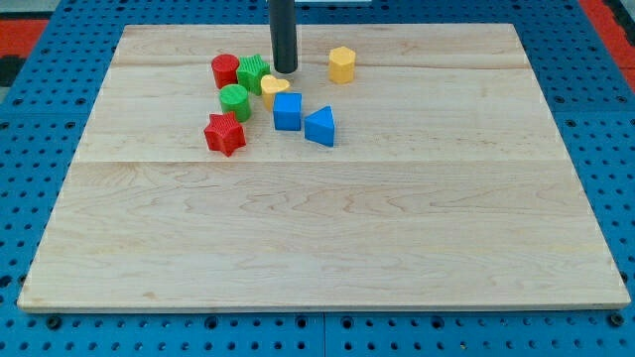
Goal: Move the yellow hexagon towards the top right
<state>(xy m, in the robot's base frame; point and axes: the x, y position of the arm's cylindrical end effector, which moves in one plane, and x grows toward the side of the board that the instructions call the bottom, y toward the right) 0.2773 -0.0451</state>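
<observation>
The yellow hexagon (342, 64) stands on the wooden board (327, 228) near the view's top, right of centre of the block group. My tip (286, 71) is down on the board left of the hexagon, apart from it by a clear gap. The tip is just above a yellow heart-shaped block (274, 87) and right of a green star block (253, 73).
A red cylinder (225, 70) is at the left of the cluster. A green cylinder (235, 100) and a red star (225, 134) lie below it. A blue cube (288, 111) and a blue triangular block (320, 126) sit below the heart. Blue pegboard (30, 149) surrounds the board.
</observation>
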